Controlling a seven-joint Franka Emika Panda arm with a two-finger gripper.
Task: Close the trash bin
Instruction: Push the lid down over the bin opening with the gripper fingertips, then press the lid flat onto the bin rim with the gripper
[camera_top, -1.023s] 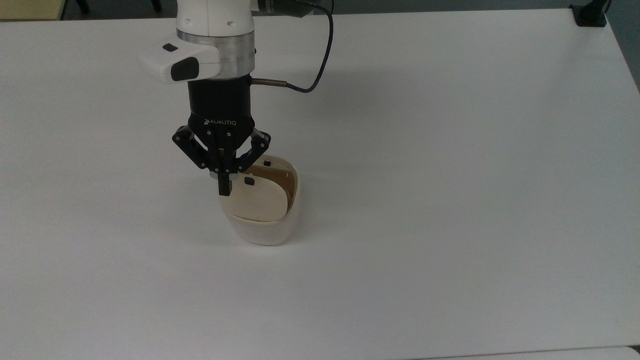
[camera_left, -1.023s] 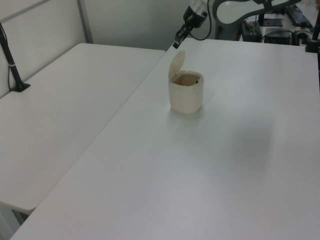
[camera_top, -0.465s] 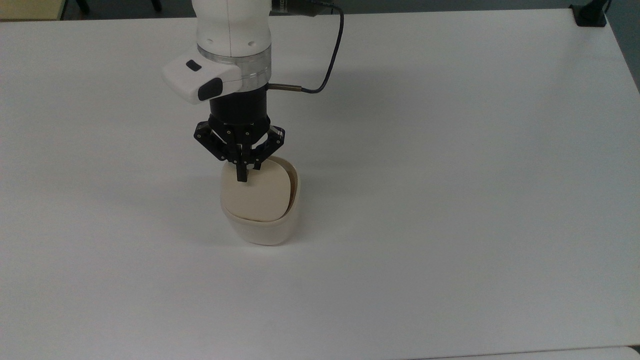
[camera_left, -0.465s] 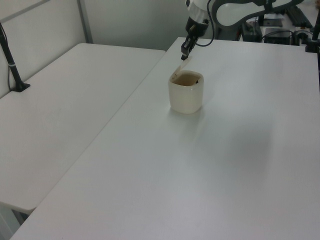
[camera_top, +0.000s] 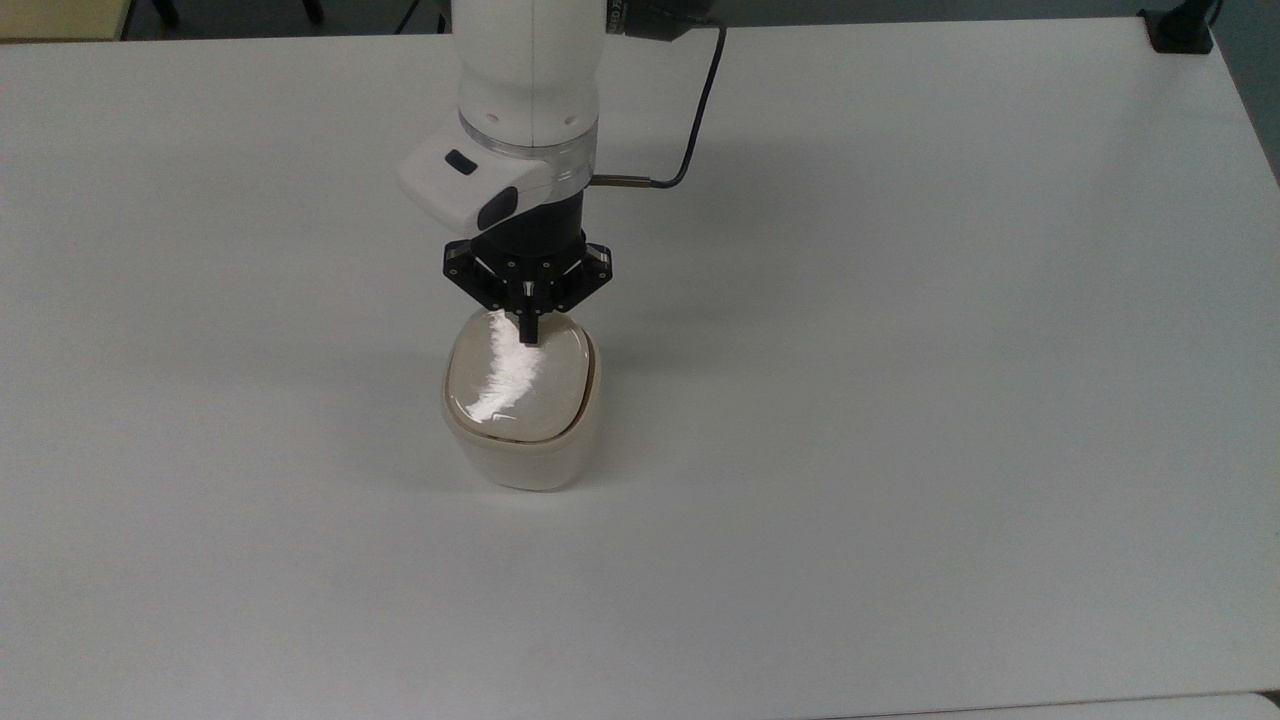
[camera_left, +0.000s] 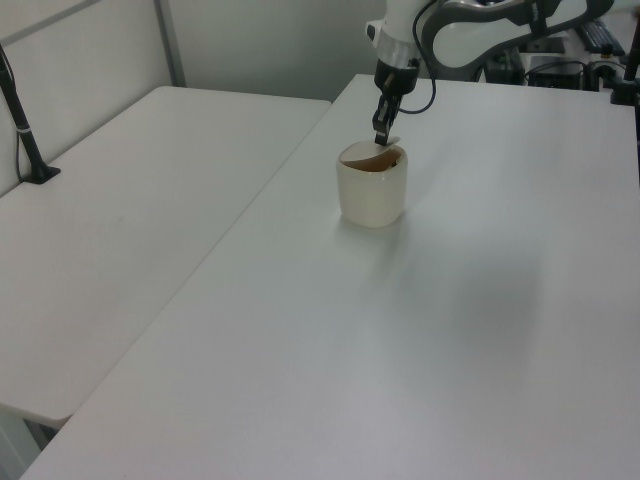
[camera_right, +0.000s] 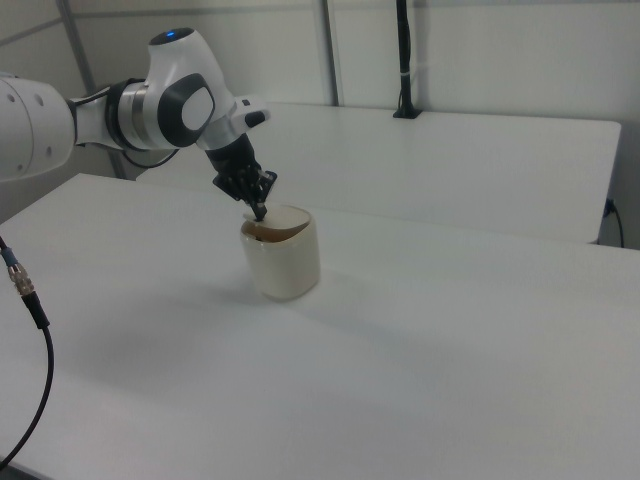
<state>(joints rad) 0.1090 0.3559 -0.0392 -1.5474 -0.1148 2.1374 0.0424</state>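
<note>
bin (camera_top: 520, 440) — centre-left of the top view, on the table (camera_top: 900, 400) | lid (camera_top: 515, 385) nearly down, thin gap open in side views | gripper (camera_top: 528, 335) fingers pinched together, holding nothing, tip on lid's far edge | advice — press straight down gently until the lid seats, without tipping the bin

No legible txt, labels, brands or nos. anywhere in the views.

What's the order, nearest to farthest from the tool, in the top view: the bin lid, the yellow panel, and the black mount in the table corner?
Measured from the tool:
1. bin lid, directly under the tip, which appears to touch it.
2. yellow panel, beyond the table's far edge at the top view's upper left.
3. black mount, on the table corner at the top view's upper right.
</note>
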